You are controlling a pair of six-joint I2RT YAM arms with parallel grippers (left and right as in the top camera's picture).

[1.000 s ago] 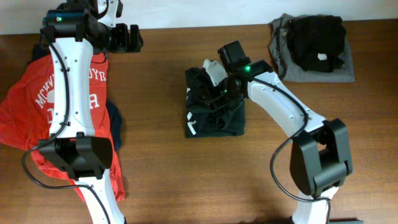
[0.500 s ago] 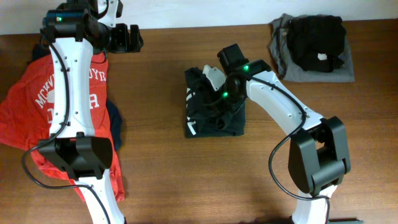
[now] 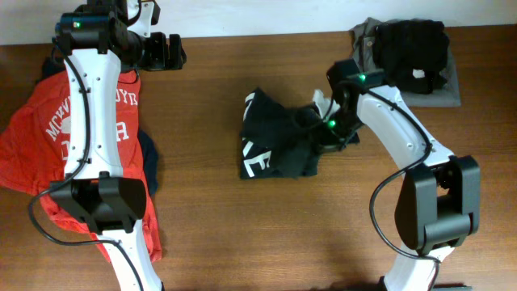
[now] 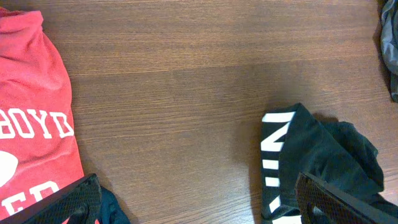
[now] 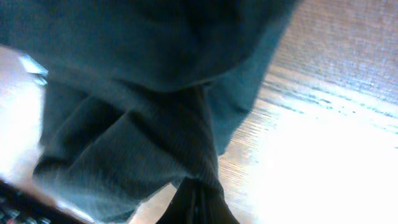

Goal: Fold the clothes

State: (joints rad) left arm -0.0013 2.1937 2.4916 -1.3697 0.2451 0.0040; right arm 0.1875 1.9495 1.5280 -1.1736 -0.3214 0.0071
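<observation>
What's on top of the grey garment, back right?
A crumpled black garment with a small white tag lies on the grey garment. Grey shows only around its edges; the middle is covered.

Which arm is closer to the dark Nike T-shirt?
Right. The right gripper grips the dark Nike T-shirt; the left gripper hangs open well apart, near the red T-shirt.

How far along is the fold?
Done so far: shirt is gathered into a compact but rumpled bundle, white lettering showing. In hand: right gripper pinches cloth at its right edge. Left gripper is open, off by the red shirt. Left: smooth it and finish the fold; it's not neat yet.
</observation>
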